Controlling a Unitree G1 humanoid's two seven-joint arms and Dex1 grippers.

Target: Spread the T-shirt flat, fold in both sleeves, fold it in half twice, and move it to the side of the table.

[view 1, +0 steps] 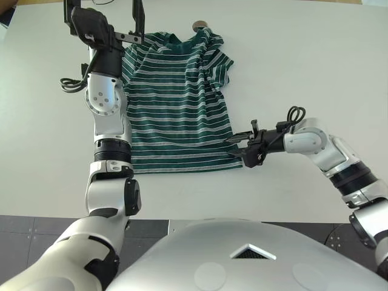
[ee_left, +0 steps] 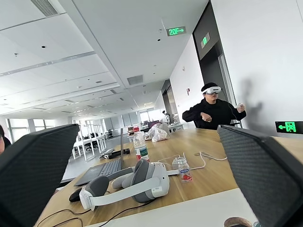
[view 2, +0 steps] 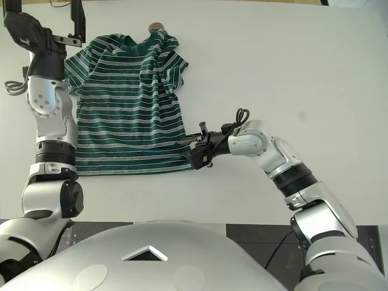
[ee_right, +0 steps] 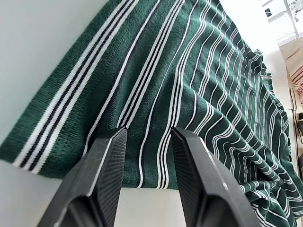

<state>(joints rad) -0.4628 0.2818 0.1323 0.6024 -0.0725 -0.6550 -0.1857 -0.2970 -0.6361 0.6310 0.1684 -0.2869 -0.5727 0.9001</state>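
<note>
The T-shirt (view 1: pixel 176 103) lies on the table (view 1: pixel 315 73), collar farthest from the robot, its near right hem corner just at the slightly parted right gripper (view 1: pixel 232 148), while the left gripper (view 1: pixel 103 12) hovers wide open and empty above the far left shoulder.

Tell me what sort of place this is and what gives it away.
Probably an open-plan office or lab: beyond the white table holding the T-shirt, a wooden desk carries a laptop and headset, rows of desks stretch behind, and a green exit sign glows on the wall.
</note>
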